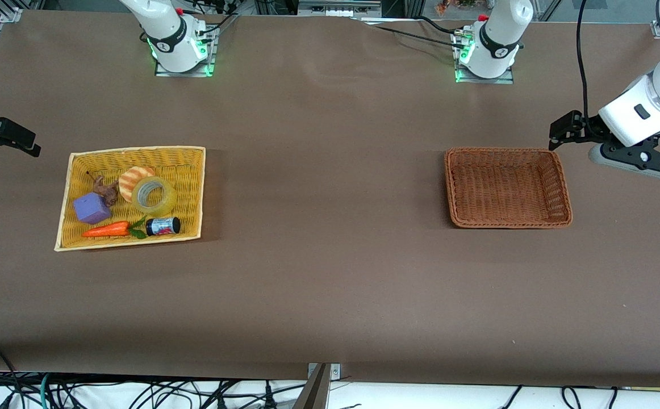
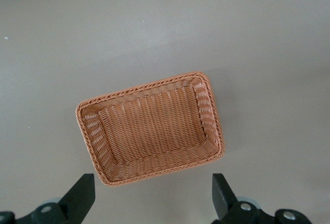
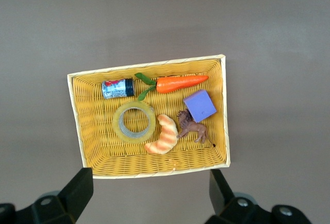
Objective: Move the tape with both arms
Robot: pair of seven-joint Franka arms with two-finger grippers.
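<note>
Tape (image 1: 154,196) lies untouched in the yellow basket (image 1: 191,156); nothing is done yet. Right hand (image 1: 9,136) and left hand (image 1: 563,129) hover open at the table's ends, brown basket (image 1: 452,187) empty.

Even, bright overhead light is falling across the brown table (image 1: 330,272), leaving it matte and free of glare. The yellow basket (image 1: 74,187) and the brown basket (image 1: 452,193) are each casting a soft, short shadow onto the table. Green lamps are glowing at both arm bases (image 1: 182,59). A darker band is lying along the table's edge nearest the front camera. Both wrist views are looking sharp, though paler and greyer in tone.
</note>
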